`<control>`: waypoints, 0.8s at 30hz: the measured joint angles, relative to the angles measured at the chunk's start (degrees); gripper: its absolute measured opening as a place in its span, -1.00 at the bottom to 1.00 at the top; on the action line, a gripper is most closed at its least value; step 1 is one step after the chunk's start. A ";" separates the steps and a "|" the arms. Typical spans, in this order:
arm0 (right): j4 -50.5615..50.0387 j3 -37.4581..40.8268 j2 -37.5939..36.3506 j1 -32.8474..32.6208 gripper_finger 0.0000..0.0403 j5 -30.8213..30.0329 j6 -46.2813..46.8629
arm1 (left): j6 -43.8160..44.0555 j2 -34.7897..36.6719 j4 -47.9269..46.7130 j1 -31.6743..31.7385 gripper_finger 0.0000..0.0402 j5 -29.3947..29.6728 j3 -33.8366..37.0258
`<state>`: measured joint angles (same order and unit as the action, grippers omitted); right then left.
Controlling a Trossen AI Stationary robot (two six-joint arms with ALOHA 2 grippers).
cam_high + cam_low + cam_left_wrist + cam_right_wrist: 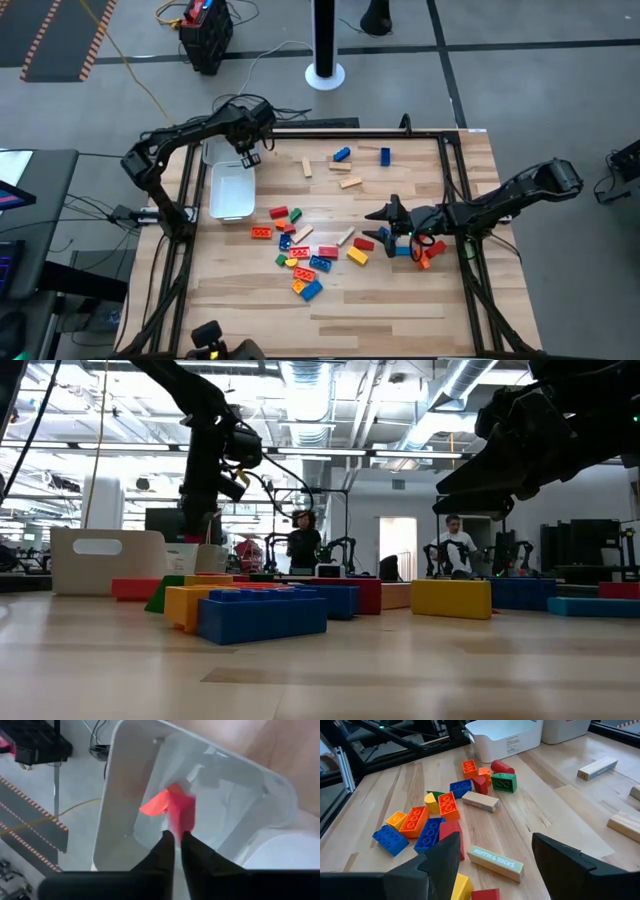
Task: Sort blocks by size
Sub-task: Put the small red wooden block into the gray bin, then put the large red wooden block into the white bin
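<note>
My left gripper [247, 152] hangs over the far white tray [214, 153] at the table's far left. Its fingers stand a narrow gap apart [177, 842]. A red block [172, 807] shows blurred just beyond the fingertips, inside the tray [125, 785]. My right gripper [384, 226] is part open and empty, low over the table right of the block pile [300, 255]. In the right wrist view its fingers [492, 857] stand either side of a tan bar [496, 863] lying flat on the table.
A second white tray [230, 190] stands nearer than the far one. Loose tan bars [350, 182] and blue blocks [385, 155] lie toward the far edge. More blocks [425, 255] lie under my right arm. People stand in the room behind [303, 540].
</note>
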<state>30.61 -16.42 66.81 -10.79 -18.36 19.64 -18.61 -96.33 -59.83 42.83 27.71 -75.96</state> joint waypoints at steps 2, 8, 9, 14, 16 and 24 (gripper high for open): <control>0.00 0.02 0.00 0.00 0.36 -0.10 0.00 | -0.04 0.00 0.13 -0.05 -0.72 -0.03 0.02; -0.12 0.00 0.01 0.00 0.36 -0.24 -0.01 | 0.35 0.00 0.26 -0.54 -0.25 -0.01 0.00; -0.15 0.01 0.01 0.00 0.36 -0.34 -0.02 | 0.45 0.26 0.23 -1.04 -0.19 -0.14 0.02; -0.33 0.00 0.00 0.00 0.36 -1.33 -0.04 | -0.67 3.44 2.61 -6.75 -0.10 -0.64 0.00; -0.33 0.02 0.00 0.00 0.36 -1.33 -0.04 | -0.93 4.99 3.42 -10.12 -0.09 -0.63 0.00; -0.25 0.00 0.00 -0.12 0.36 -1.33 0.00 | 2.77 5.44 2.86 -23.70 -0.09 -8.06 3.32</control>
<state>30.36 -16.43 66.81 -10.91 -19.68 19.64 -15.84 -90.90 -56.97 19.12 19.65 -72.65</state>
